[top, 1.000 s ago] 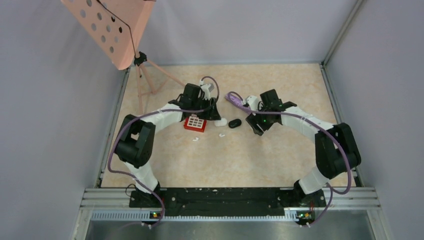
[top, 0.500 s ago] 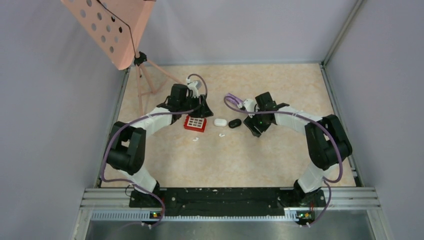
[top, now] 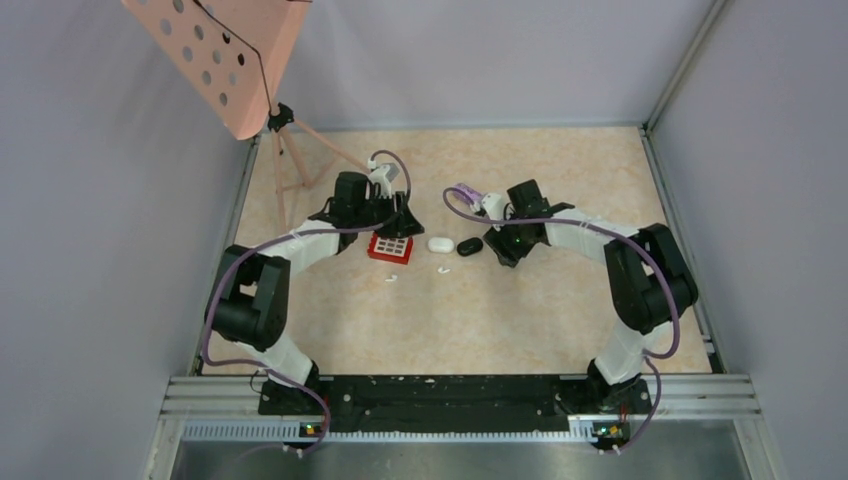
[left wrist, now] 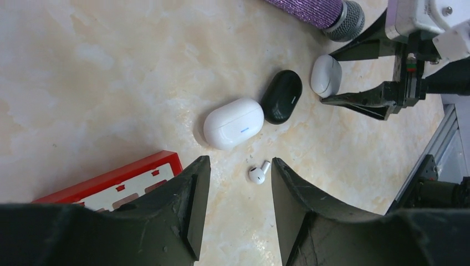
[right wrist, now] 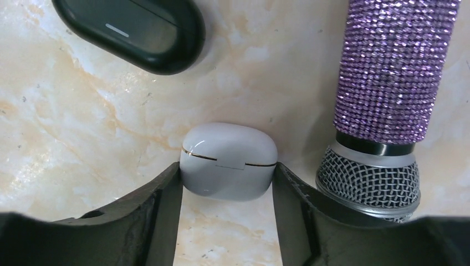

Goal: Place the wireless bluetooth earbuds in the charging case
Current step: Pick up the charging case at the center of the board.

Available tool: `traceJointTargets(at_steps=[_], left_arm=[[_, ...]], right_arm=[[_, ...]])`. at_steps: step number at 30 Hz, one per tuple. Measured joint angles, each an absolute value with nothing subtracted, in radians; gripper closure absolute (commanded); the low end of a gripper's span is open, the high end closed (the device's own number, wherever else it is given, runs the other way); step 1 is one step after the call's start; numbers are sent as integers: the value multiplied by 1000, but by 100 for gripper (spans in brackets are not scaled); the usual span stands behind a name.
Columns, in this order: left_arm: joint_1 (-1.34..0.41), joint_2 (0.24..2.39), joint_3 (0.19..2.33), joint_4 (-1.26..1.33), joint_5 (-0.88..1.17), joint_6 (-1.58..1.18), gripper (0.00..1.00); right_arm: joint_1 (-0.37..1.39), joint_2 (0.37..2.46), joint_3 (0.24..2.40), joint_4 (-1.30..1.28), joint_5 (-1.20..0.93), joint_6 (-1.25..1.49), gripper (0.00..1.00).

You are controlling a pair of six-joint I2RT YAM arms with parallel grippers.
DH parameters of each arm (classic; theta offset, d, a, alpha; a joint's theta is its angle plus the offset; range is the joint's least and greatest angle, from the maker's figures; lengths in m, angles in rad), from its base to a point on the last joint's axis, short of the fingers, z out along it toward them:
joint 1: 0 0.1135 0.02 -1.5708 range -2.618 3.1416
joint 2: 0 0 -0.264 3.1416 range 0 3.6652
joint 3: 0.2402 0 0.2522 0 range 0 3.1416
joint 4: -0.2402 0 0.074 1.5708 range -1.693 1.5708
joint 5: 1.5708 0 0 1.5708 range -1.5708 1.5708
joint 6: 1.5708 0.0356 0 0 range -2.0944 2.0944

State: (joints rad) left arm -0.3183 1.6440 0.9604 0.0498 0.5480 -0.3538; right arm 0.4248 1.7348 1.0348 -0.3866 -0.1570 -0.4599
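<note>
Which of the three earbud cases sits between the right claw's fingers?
The small grey-white case beside the purple microphone; the black case and bigger white case lie outside the right claw.

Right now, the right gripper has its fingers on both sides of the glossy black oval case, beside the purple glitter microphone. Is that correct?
No. In the right wrist view the right gripper flanks the pale glossy oval case with the gold seam, beside the purple glitter microphone; the black oval case lies apart.
</note>
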Motion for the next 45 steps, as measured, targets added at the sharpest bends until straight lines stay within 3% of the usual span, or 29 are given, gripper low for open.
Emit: traceJointTargets(at_steps=[5, 11, 15, 22, 38, 45], left_arm=[[-318, 1633, 918, 121, 622, -302, 50], [-316, 1592, 785, 339, 793, -200, 50], [-319, 1595, 675, 664, 974, -167, 49], [-355, 1615, 781, 931, 1209, -101, 47], [-464, 1629, 846, 904, 1372, 30, 48], [-493, 1633, 833, 905, 1383, 42, 58]], right_arm=[[424, 1737, 1037, -385, -196, -492, 67], [424, 1694, 1044, -496, -445, -555, 67], [424, 1555, 1045, -579, -710, -620, 67], [423, 1492, 1122, -679, -1020, -700, 68], [423, 1509, 1194, -765, -1228, -711, 69], [422, 1554, 1213, -783, -1239, -694, 70]])
